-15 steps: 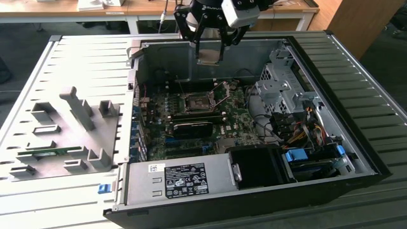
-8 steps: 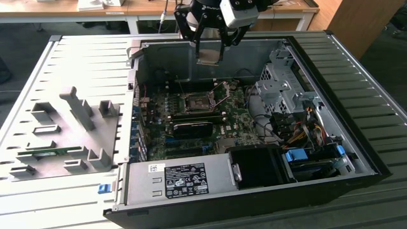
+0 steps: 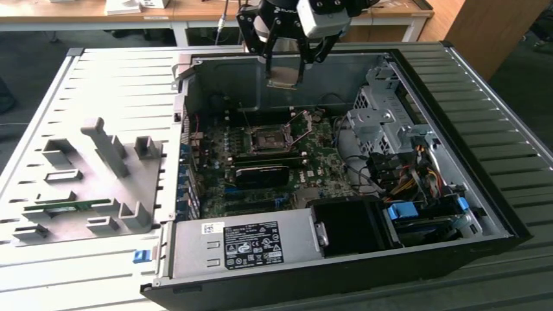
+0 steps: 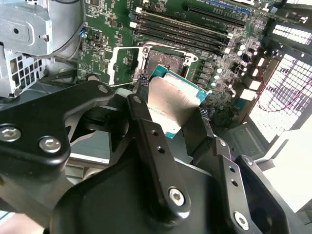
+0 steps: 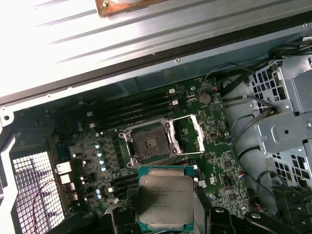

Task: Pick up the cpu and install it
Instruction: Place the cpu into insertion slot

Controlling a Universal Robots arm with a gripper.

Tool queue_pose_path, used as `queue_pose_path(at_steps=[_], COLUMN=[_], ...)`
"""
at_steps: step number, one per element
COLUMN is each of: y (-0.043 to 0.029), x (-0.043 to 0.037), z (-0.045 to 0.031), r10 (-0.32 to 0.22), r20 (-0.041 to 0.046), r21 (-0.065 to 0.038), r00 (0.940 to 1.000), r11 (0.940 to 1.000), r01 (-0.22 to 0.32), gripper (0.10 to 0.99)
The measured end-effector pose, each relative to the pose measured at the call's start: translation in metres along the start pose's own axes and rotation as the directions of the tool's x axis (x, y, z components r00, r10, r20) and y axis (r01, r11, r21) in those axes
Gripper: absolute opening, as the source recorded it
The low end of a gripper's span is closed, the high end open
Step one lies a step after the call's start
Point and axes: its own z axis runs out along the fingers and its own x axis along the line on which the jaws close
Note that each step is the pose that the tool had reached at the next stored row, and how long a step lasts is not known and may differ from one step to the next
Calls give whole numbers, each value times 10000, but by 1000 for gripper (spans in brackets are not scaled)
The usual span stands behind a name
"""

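Note:
The cpu [image 3: 285, 73], a flat square chip with a silver-grey top and a green rim, hangs in the air over the open computer case [image 3: 449, 97]. My gripper [image 3: 285, 68] is shut on it, one finger on each side. In both wrist views the cpu [image 5: 165, 195] [image 4: 173, 100] sits between the black fingers [image 4: 146, 122]. Below it on the green motherboard [image 3: 320, 155] lies the dark square socket [image 3: 266, 138] [image 5: 148, 142] [image 4: 165, 59], with its metal frame swung open and nothing in it. The chip is well above the socket and apart from it.
Memory slots [image 5: 131, 114] run beside the socket. A metal drive cage [image 3: 384, 120] and cable bundles [image 3: 406, 172] fill the case on the exterior view's right. A power supply [image 3: 246, 246] and black fan shroud [image 3: 350, 223] sit at the near end. A grey fixture tray [image 3: 87, 188] lies outside.

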Motion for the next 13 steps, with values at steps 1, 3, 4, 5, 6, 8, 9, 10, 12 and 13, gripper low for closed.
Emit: queue_pose_path(at_steps=[1, 3, 4, 5, 6, 8, 9, 10, 12, 13], y=[0, 0, 0, 0, 0, 0, 0, 0, 0, 0], x=[0, 0, 0, 0, 0, 0, 0, 0, 0, 0], z=[0, 0, 0, 0, 0, 0, 0, 0, 0, 0], r10=[38, 111, 147, 188, 228, 307, 348, 389, 474, 523], r20=[2, 5, 6, 7, 9, 12, 14, 16, 19, 20], r21=[0, -1, -2, -2, -3, -4, -4, -5, -6, -7], r00=[10000, 9999, 9999, 9998, 9997, 9995, 9994, 9992, 9989, 9986], r11=[10000, 9999, 9999, 9998, 9997, 9995, 9994, 9992, 9989, 9986], r01=[-38, -111, -147, -188, -228, -307, -348, -389, -474, -523], gripper=[529, 529, 529, 529, 529, 529, 529, 529, 529, 529])
